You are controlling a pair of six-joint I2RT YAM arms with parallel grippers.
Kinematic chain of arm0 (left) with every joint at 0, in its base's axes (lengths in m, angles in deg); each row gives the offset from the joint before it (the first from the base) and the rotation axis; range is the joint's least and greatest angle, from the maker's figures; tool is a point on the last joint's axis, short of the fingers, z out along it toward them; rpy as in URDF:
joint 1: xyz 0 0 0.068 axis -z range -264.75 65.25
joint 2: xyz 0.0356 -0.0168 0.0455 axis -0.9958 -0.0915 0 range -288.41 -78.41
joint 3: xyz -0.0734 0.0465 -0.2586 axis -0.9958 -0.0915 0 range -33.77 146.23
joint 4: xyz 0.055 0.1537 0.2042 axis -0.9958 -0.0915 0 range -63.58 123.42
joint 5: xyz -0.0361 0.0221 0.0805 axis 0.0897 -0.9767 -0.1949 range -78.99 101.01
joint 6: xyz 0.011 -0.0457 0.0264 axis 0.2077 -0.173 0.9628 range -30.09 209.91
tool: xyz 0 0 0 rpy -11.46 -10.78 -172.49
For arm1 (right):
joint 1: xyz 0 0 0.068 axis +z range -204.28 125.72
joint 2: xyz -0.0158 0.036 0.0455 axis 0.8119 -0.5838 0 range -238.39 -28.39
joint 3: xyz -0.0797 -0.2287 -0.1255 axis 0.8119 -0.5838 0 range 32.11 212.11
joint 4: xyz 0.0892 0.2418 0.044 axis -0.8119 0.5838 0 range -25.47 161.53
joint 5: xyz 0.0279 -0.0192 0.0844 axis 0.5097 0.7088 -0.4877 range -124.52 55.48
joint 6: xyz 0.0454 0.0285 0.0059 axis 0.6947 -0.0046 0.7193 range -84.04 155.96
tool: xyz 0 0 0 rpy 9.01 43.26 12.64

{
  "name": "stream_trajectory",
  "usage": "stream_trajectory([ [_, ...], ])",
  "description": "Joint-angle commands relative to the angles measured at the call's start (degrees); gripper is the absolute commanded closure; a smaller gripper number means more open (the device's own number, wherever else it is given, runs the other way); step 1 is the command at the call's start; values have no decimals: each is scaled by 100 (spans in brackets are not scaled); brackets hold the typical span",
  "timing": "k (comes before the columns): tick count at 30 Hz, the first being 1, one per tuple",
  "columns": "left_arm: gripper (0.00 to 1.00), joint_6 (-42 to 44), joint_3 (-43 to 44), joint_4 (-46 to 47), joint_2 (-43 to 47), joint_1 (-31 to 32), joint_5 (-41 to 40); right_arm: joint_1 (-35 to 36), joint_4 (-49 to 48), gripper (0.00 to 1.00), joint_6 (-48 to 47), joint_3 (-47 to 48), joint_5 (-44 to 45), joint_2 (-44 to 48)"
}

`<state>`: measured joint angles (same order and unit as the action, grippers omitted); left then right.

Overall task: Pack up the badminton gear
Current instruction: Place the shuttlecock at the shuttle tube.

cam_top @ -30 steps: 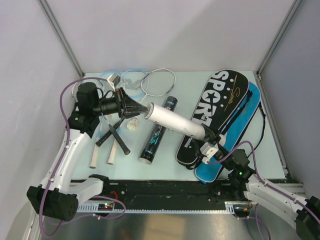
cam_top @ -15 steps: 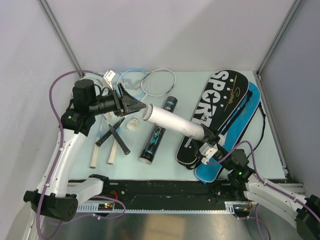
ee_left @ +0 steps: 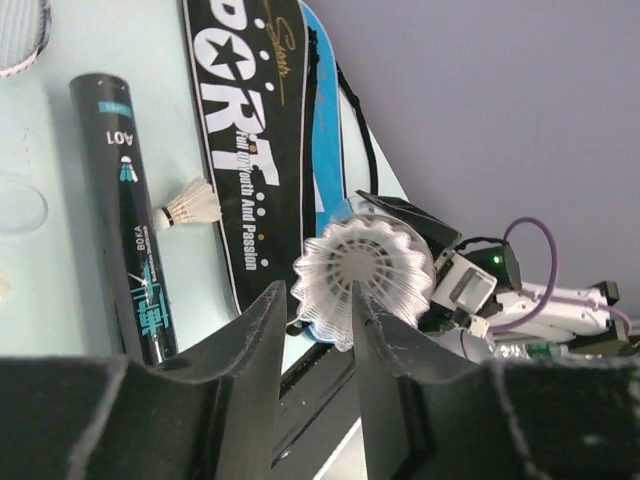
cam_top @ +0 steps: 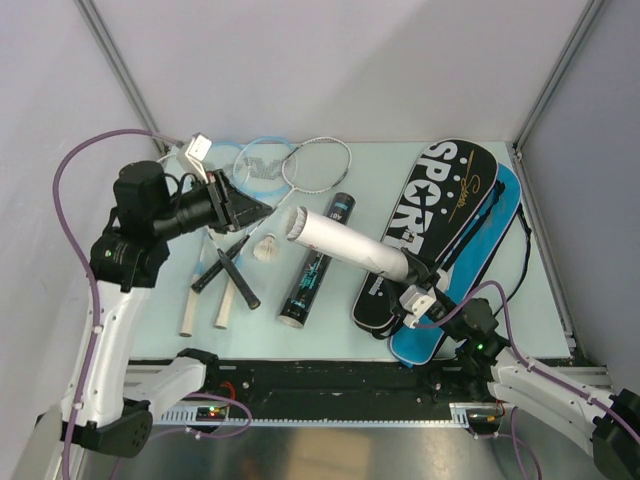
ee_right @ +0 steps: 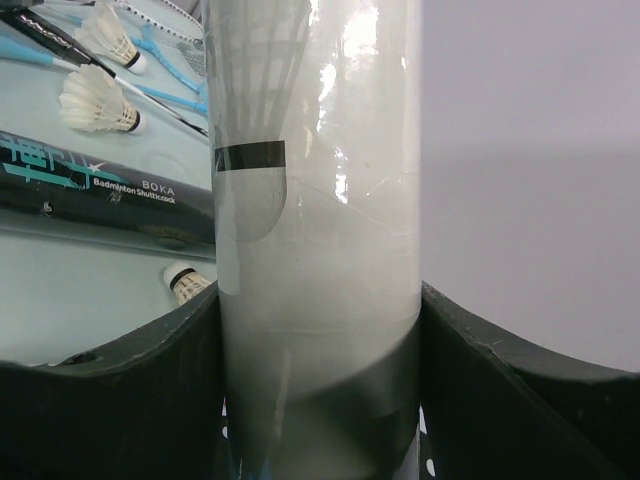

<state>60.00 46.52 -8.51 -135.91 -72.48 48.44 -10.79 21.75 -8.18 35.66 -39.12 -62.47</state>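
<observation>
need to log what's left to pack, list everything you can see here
white tube: one, white, tilted, gripped at its lower end
shuttlecock in tube: one, white, in its open end
black tube: one, black, lying mid-table
loose shuttlecocks: at least three, white, near the black tube
rackets: four handles showing, light-blue and silver-white, far left
black bag: one, black, right side
blue bag: one, blue, under the black bag
left gripper: one, black, open, facing the tube mouth
right gripper: one, black, shut on the white tube
</observation>
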Motion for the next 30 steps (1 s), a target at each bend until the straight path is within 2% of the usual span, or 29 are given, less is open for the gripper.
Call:
stream_trajectory([
  [1, 66, 415, 244, -139, 158, 327, -4, 50, -540, 70, 145, 270, -15, 10],
  [7, 74, 513, 173, -145, -116, 1092, -177, 97, -540, 70, 144, 297, -23, -39],
  [16, 72, 693, 102, -136, -539, 1743, -368, 183, -570, 70, 129, 326, -107, -175],
  [30, 67, 957, -310, -125, -679, 2022, -667, 219, -876, 70, 396, 401, -317, -541],
])
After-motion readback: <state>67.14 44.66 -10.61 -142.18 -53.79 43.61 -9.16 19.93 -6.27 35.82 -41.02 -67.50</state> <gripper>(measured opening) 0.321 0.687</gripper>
